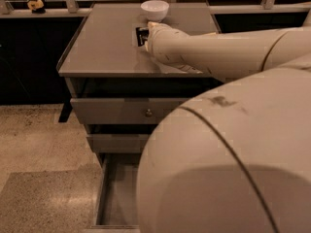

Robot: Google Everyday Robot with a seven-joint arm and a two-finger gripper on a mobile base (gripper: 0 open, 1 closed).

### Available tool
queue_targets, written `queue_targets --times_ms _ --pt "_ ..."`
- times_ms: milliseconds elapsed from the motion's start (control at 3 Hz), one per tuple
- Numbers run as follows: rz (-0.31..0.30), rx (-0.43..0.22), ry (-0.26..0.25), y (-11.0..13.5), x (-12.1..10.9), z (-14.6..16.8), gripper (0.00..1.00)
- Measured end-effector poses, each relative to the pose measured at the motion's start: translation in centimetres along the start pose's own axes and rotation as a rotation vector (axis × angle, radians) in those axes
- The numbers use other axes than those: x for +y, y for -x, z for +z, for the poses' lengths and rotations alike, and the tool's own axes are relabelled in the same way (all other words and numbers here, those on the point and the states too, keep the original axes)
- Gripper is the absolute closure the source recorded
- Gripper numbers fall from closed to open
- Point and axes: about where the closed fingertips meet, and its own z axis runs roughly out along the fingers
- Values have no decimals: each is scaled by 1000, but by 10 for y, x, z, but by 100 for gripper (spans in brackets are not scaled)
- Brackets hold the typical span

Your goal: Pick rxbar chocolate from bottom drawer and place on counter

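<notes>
My arm reaches from the right across the counter (102,52), the flat grey top of the cabinet. The gripper (146,32) is at the arm's far end, low over the back middle of the counter and mostly hidden behind the wrist. A small black thing with a pale patch, which looks like the rxbar chocolate (141,36), shows at the gripper's tip on or just above the counter. I cannot tell whether it is held. The bottom drawer (111,198) stands pulled out below, its bare grey floor partly covered by the arm's bulk.
A white bowl (154,8) stands on the counter just behind the gripper. Two shallower drawers, the upper (121,111) with a round knob, sit above the open one. A railing and dark windows run behind. Speckled floor and a mat (43,203) lie at the left.
</notes>
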Motion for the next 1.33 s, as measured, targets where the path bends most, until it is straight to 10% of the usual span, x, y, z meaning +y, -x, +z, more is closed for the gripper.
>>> queue_targets --times_ms 1333 --pt "0 0 0 0 0 0 10"
